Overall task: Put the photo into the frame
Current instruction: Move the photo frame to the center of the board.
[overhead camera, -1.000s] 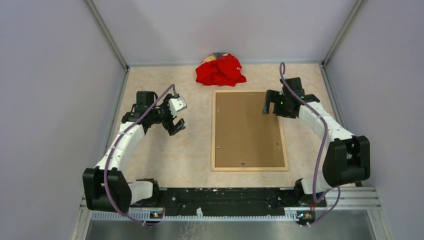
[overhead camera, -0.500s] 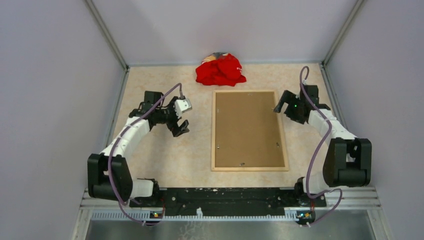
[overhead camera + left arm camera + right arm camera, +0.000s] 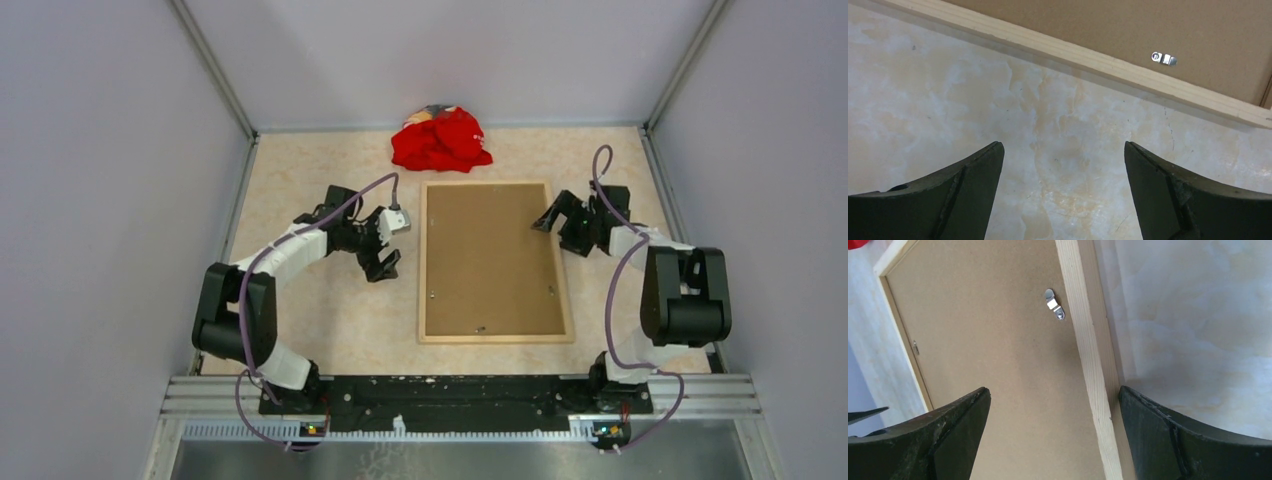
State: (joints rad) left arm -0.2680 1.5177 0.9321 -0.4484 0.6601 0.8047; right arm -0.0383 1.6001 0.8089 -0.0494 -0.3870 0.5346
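- The frame [image 3: 495,337] lies flat in the middle of the table [image 3: 330,310], long side running away from the arm bases, back side up.
- A plain brown backing board [image 3: 490,258] fills its opening (whatever sits beneath the board is hidden).
- Small metal clips [image 3: 1054,304] sit on the board just inside the wooden rail.
- The right gripper [image 3: 558,232] hangs at the far part of the frame's right rail with its jaws spread wide. In the wrist view one finger is over the board, the other over the table, and the rail runs between them. It grasps nothing.
- The left gripper [image 3: 385,248] is just beside the frame's left rail, over bare table. Its jaws are also spread wide and hold nothing, and the rail lies ahead of the fingertips.
- A crumpled red cloth [image 3: 441,140] rests near the frame's far end, by the back wall.
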